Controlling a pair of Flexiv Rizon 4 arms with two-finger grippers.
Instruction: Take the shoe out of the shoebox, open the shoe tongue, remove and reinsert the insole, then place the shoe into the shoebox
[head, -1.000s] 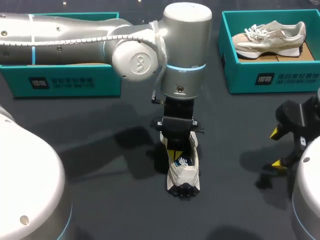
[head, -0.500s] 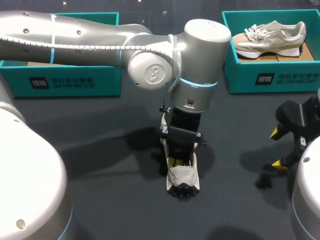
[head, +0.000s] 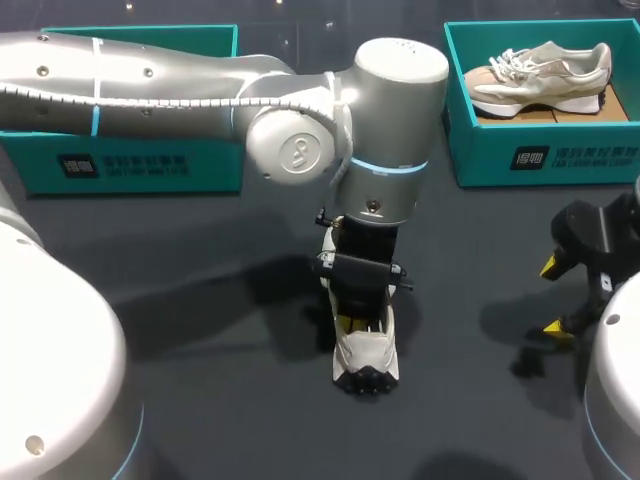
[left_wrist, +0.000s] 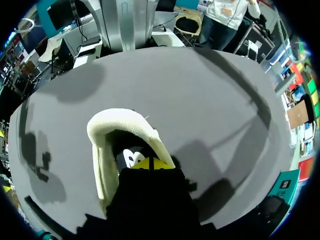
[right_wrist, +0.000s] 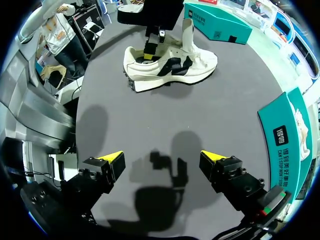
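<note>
Head view: the left arm's wrist hides the front of the shoe (head: 367, 352), which stands mid-table. The left gripper (head: 349, 322) points down into its opening.
Left wrist view: its own black body blocks it, so the grip cannot be told.
Right wrist view: the right gripper (right_wrist: 162, 161) hovers low, spread wide and empty.

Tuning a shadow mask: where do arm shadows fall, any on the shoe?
Head view: the left arm shades the table beside the shoe. Right wrist view: the right gripper casts its shadow between its open fingers, clear of the shoe.
</note>
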